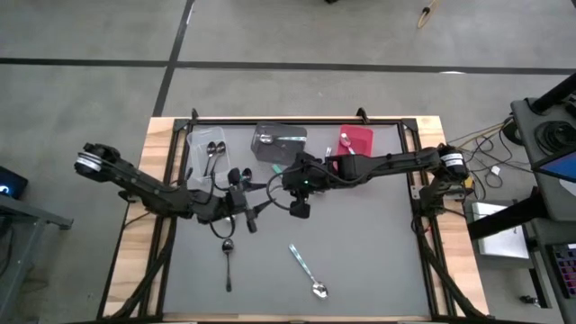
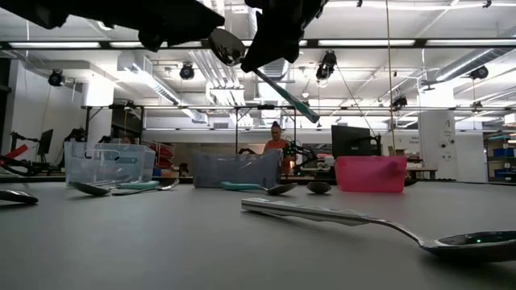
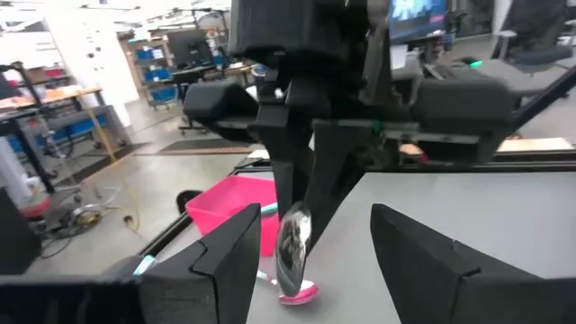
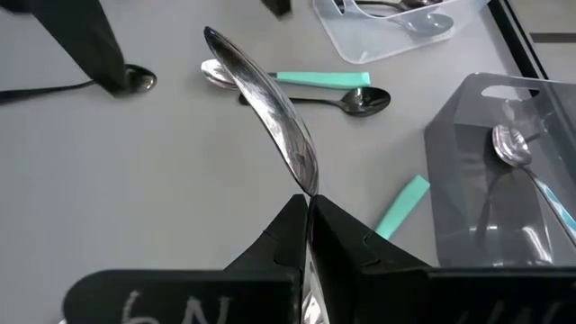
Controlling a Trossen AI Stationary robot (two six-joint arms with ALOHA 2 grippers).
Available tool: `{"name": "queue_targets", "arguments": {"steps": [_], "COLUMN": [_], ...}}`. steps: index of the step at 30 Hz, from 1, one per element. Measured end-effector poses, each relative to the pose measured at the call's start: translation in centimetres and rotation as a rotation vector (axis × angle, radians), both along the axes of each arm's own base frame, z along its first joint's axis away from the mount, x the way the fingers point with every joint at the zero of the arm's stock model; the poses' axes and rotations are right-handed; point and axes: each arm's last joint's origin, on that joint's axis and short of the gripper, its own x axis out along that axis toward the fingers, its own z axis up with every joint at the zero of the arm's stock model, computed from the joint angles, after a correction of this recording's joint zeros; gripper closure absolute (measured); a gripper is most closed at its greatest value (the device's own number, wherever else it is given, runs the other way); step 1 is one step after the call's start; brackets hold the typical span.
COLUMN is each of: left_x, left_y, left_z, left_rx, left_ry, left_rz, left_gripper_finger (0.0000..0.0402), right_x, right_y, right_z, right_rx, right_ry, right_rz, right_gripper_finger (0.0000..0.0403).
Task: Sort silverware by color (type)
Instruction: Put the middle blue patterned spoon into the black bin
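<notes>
Teal-handled spoon [image 2: 242, 60] hangs in mid-air over table centre, pinched at the neck by the right gripper [image 4: 306, 211], whose claw is clamped tight on it. Its silver bowl [image 4: 270, 108] sticks out past the fingertips; the teal handle slants down on the other side in the low view. Left gripper [image 1: 245, 214] sits just beside it, claw half open w/ nothing in it, its fingers [image 3: 225, 261] either side of the spoon bowl but not touching.

Other silverware: a black spoon [image 1: 228, 261] and a second teal-handled spoon [image 1: 306, 270] lie apart on the grey mat [image 1: 378, 252] toward the near edge. Close to the bins, a third teal-handled spoon [image 4: 288, 79] and a dark spoon [image 4: 360, 99] lie side by side, a loose teal handle [image 4: 402, 207] next to the grey bin.

Bins along the far edge, l. to r. from above: clear bin [image 1: 196, 144] w/ dark spoons in it, dark grey bin [image 1: 265, 155] w/ a teal-handled spoon inside, red bin [image 1: 362, 137]. A person shows far off in the room behind the table; details can't be made out.
</notes>
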Motion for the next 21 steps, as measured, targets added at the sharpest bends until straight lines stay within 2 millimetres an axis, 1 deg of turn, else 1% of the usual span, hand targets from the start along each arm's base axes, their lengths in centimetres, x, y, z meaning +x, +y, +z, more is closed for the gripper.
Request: {"name": "queue_targets", "arguments": {"steps": [4, 9, 12, 16, 17, 21], "left_x": [0.53, 1.04, 1.12, 1.01, 0.98, 0.93], "left_y": [0.04, 0.36, 0.41, 0.54, 0.56, 0.59], "left_z": [-0.53, -0.87, -0.69, -0.45, -0.38, -0.17], "left_rx": [0.007, -0.015, -0.019, -0.029, -0.043, -0.092], "left_ry": [0.018, 0.023, 0.015, 0.002, -0.007, -0.044], "left_rz": [0.029, 0.050, 0.062, 0.105, 0.112, 0.123], "left_gripper_finger": [0.0223, 0.0263, 0.0303, 0.0380, 0.0390, 0.0398], "right_x": [0.00, 0.00, 0.00, 0.09, 0.11, 0.21], "right_y": [0.00, 0.00, 0.00, -0.02, -0.02, 0.01], "right_z": [0.00, 0.00, 0.00, 0.09, 0.10, 0.21], "right_rx": [-0.001, -0.001, -0.001, 0.006, 0.015, 0.011], "right_ry": [0.000, 0.000, -0.001, -0.016, -0.019, -0.034], "right_rz": [0.001, 0.001, 0.001, -0.019, -0.025, -0.020], "right_gripper_finger": [0.0394, 0.0394, 0.0394, 0.0391, 0.0389, 0.0368]}}
